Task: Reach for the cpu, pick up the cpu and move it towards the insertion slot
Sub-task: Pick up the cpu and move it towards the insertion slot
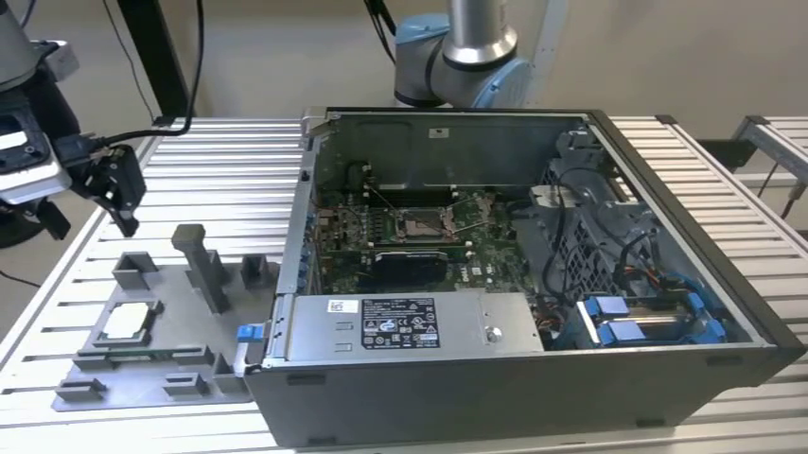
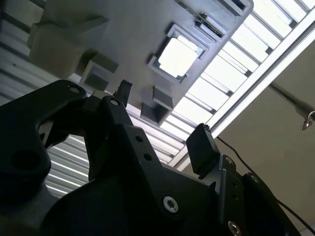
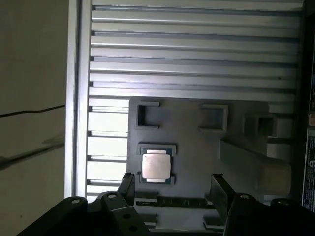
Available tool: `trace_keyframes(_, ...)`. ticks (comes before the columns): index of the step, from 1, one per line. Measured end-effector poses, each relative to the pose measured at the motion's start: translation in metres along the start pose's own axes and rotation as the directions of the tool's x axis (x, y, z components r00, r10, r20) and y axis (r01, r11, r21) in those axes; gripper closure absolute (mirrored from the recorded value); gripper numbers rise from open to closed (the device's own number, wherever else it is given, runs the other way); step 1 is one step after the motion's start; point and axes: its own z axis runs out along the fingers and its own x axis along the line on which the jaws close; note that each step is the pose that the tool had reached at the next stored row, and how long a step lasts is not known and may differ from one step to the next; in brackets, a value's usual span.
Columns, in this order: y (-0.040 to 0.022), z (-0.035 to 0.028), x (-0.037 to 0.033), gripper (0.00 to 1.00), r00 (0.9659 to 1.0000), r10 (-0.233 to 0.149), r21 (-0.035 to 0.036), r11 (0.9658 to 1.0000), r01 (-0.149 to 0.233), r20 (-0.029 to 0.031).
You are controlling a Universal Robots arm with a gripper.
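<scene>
Cpu point(image 3: 156, 168): lies flat, silvery top up, in a square pocket of the grey fixture point(image 1: 165, 378); rests on the counter point(image 1: 227, 142) outside the case point(image 1: 657, 369), at the exterior view's left.
Slot point(image 1: 417, 224): silver frame with a dark centre, set in the green board point(image 1: 486, 251) inside the open case; well apart from the cpu.
Claw point(image 1: 123, 222): hangs above the fixture with fingertips pointing down and clear air beneath; jaws wide apart in both wrist views; holds nothing and touches nothing.
Line-up: in the first wrist view, cpu sits near the gap between the jaws, closer to one finger point(image 3: 127, 183) than to the other; judged roughly over the chip but off centre.
Done: reach judged partly made, with the claw high over the fixture and the cpu nearest of all things to it.
Left: closing the height to the chip, grasp, lift and carry toward the slot; none of these done yet, judging by the chip seated in its pocket.
</scene>
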Motion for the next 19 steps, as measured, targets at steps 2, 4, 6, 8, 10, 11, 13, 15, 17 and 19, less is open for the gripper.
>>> trace_keyframes(2,-0.0001,0.0025,0.0000,0.00,1.0000,0.000,0.0000,1.0000,0.000,0.0000)
trace_keyframes(4,-0.0002,0.0051,0.0000,0.00,1.0000,0.000,0.0000,1.0000,0.000,0.0000)
trace_keyframes(6,-0.0003,0.0073,0.0000,0.00,1.0000,0.000,0.0000,1.0000,0.000,0.0000)
trace_keyframes(8,-0.0004,0.0101,0.0000,0.00,1.0000,0.000,0.0000,1.0000,0.000,0.0000)
trace_keyframes(10,-0.0005,0.0134,0.0000,0.00,1.0000,0.000,-0.0001,1.0000,0.000,0.0001)
trace_keyframes(11,-0.0007,0.0152,0.0000,0.00,1.0000,0.000,-0.0001,1.0000,0.000,0.0000)
trace_keyframes(13,-0.0014,0.0189,0.0000,0.00,1.0000,0.000,-0.0001,1.0000,0.000,0.0000)
trace_keyframes(15,-0.0030,0.0223,0.0000,0.00,1.0000,0.000,-0.0001,1.0000,0.000,-0.0002)
trace_keyframes(17,-0.0051,0.0260,0.0000,0.00,1.0000,0.000,-0.0005,1.0000,0.000,0.0000)
trace_keyframes(19,-0.0064,0.0295,0.0001,0.00,1.0000,0.000,-0.0005,1.0000,0.000,0.0000)
